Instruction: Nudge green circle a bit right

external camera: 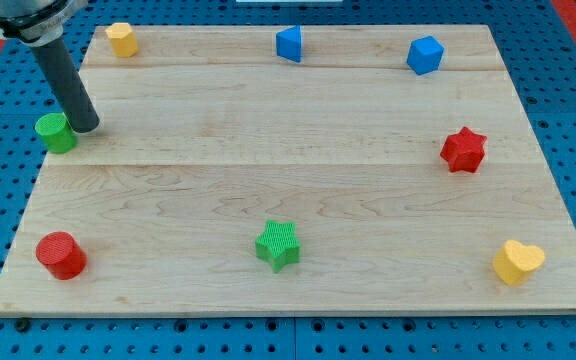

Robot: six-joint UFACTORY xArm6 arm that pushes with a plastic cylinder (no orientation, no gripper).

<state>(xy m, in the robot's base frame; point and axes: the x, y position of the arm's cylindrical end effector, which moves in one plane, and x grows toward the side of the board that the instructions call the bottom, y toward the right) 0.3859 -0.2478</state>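
The green circle [55, 132] is a short green cylinder at the board's left edge, in the upper left of the view. My tip [85, 127] stands on the board just to the right of it, touching or almost touching its right side. The dark rod rises from the tip up and to the left, out of the view's top.
On the wooden board [288, 180]: a yellow block [121, 39] at top left, two blue blocks [289, 44] [425, 54] along the top, a red star [463, 150] at right, a yellow heart [518, 262] at bottom right, a green star [278, 245] at bottom middle, a red cylinder [60, 254] at bottom left.
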